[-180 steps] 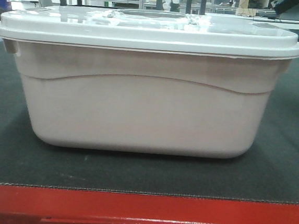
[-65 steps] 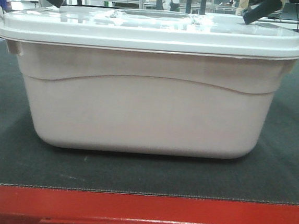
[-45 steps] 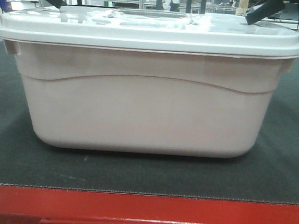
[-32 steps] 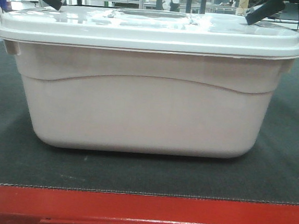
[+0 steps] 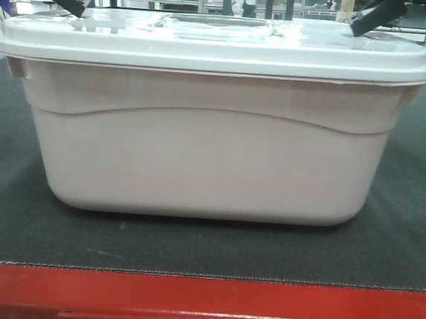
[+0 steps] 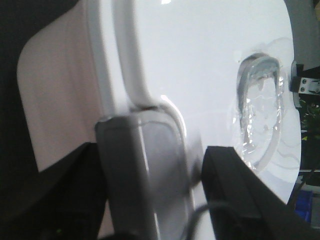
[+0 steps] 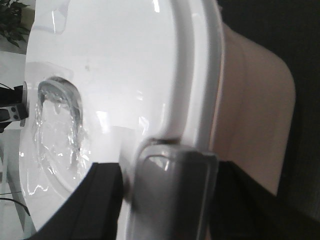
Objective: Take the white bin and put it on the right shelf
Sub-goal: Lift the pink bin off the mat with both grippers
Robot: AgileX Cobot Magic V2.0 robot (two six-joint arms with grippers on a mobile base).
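Front-facing view: the large off-white plastic bin (image 5: 205,159) with a glossy white lid sits on the dark-topped, red-framed table (image 5: 409,221), its long axis running side to side. One short end lies under each arm. The left gripper (image 6: 150,155) and right gripper (image 7: 165,167) are both closed on that end's grey latch (image 6: 135,195).

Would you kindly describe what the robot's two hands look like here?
The left hand and the right hand both have plain matte black, flat, angular fingers. A thin dark cable curls near the left hand's base. No markings are visible.
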